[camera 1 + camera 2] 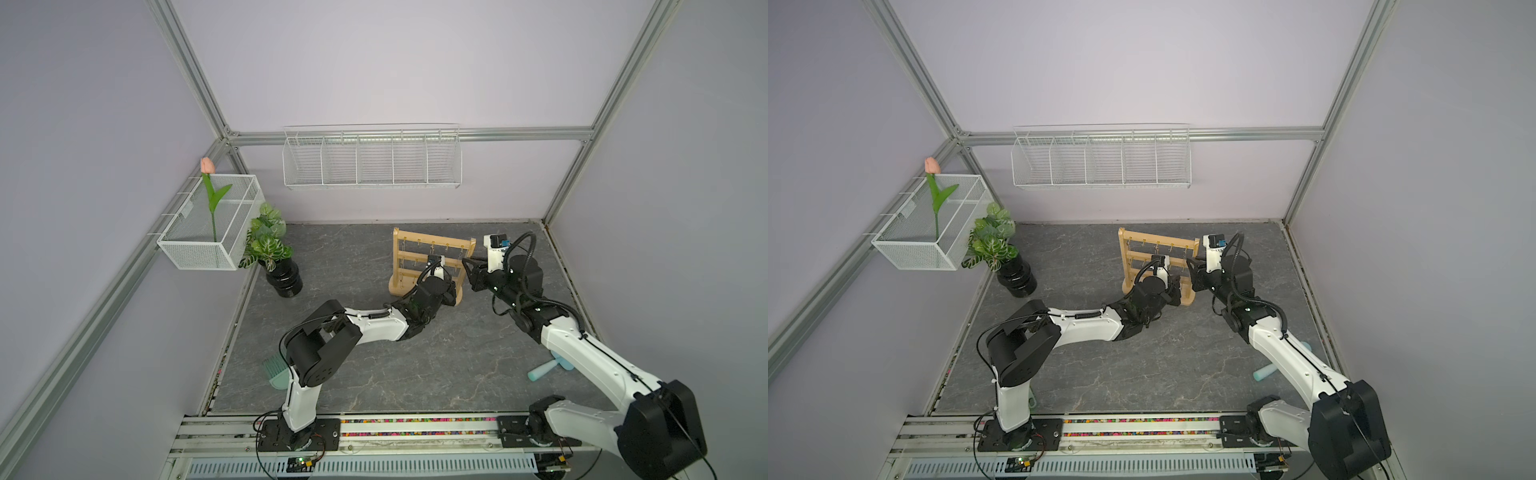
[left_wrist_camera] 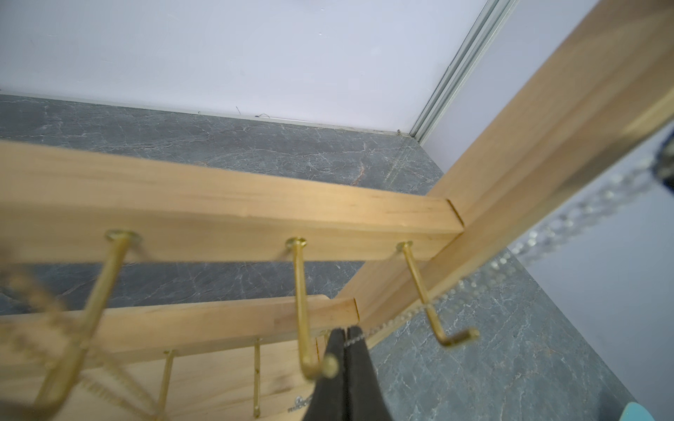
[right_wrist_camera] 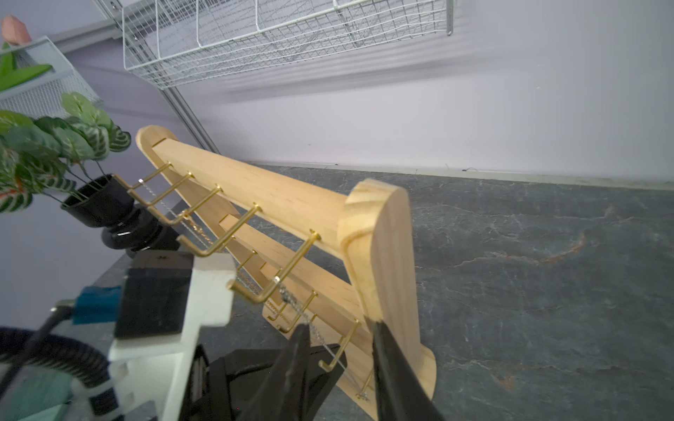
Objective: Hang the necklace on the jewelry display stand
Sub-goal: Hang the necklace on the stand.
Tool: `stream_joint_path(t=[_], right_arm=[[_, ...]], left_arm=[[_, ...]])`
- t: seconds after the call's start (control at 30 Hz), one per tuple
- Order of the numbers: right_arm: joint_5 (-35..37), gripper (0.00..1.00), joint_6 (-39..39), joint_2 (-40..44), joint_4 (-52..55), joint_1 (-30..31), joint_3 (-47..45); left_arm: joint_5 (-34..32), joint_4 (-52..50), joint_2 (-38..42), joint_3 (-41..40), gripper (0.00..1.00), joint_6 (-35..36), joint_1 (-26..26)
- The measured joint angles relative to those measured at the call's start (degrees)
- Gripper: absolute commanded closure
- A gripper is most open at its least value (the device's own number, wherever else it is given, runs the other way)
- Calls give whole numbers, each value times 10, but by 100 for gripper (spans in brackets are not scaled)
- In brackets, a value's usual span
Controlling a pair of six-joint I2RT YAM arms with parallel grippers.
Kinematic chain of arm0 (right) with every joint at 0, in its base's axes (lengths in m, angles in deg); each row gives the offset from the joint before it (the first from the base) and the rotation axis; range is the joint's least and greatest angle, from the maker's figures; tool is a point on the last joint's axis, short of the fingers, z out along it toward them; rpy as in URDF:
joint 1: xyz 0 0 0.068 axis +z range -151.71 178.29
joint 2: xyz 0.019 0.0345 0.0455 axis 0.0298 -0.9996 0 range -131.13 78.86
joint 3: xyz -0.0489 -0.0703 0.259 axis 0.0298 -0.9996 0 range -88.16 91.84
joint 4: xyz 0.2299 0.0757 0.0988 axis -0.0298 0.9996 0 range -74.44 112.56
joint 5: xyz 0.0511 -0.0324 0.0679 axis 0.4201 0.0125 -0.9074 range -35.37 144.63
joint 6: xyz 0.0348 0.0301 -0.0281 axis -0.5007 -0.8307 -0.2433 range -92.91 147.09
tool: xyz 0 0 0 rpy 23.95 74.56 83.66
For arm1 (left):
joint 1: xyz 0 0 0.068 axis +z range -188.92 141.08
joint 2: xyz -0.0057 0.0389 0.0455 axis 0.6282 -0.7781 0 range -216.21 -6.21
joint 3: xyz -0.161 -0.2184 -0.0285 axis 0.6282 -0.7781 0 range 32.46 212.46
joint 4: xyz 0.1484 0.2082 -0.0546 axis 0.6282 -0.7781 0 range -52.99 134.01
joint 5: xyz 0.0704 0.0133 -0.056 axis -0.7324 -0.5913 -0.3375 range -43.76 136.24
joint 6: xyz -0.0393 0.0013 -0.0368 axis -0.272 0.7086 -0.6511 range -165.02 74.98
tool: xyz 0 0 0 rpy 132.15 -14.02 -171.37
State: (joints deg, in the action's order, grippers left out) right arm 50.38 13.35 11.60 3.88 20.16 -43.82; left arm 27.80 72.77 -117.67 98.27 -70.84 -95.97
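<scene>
left pincer (image 2: 345,331) — clamped on fine silver-link necklace (image 2: 554,227) | right pincer (image 3: 341,326) — jaws apart | pale wooden stand (image 3: 277,197), slim brass hooks (image 2: 304,302)

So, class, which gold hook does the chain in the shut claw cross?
The end hook beside the post: the necklace from the left claw lies over it and misses its neighbour.

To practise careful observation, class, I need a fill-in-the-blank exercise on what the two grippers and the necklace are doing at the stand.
1. The left gripper is ____ on the silver necklace.
2. The right gripper's jaws stand ____, holding nothing.
3. The necklace lies across a gold hook on the jewelry display stand's ____ rail.
4. The potted plant sits in a ____ pot.
Missing words: shut; open; top; black.
</scene>
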Motion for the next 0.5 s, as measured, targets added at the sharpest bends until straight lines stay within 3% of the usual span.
stream_joint_path(t=[0.23,0.5], right_arm=[[3,60,1,21,19,0,-1],[4,58,3,40,48,0,-1]], left_arm=[[-2,-2,0,0,80,1,0],[-8,-3,3,-5,72,2,-8]])
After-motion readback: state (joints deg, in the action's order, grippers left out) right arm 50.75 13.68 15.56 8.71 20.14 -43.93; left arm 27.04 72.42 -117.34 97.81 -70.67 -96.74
